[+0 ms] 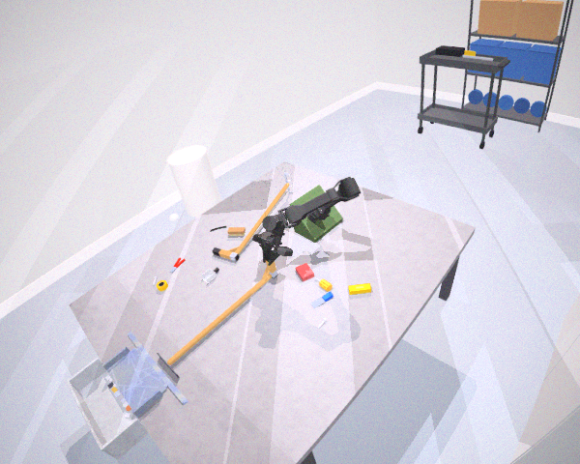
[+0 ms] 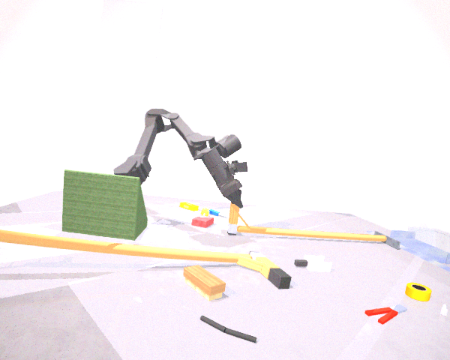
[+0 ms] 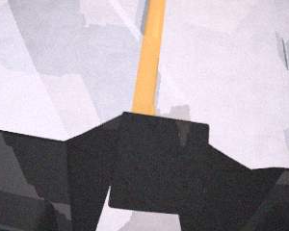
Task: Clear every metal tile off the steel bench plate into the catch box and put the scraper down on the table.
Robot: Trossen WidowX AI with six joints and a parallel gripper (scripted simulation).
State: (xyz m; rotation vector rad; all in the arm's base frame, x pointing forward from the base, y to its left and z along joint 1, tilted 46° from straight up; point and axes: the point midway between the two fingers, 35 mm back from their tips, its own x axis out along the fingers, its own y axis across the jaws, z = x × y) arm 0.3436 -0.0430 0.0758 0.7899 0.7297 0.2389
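Note:
The long scraper (image 1: 220, 324) (image 2: 314, 233) (image 3: 151, 53) has an orange shaft and an upright orange grip. My gripper (image 1: 270, 260) (image 2: 237, 205) (image 3: 147, 126) is shut on that grip, above mid-table. The scraper's grey blade (image 1: 167, 367) (image 2: 391, 241) is at the near end of the bluish steel bench plate (image 1: 139, 377) (image 2: 415, 246); whether it touches the plate is unclear. The pale catch box (image 1: 123, 439) adjoins the plate's far end. Several small pieces (image 1: 128, 408) with dark, yellow and orange parts show at the box. No tile is clearly distinguishable on the plate.
A second orange-shafted tool (image 1: 260, 221) (image 2: 159, 250) lies beside the green wedge block (image 1: 317, 229) (image 2: 99, 205). A wooden brush (image 1: 236, 231) (image 2: 205, 282), yellow tape roll (image 1: 161, 285) (image 2: 418, 292), red pliers (image 1: 179, 262), red block (image 1: 304, 272) and yellow block (image 1: 360, 288) lie around.

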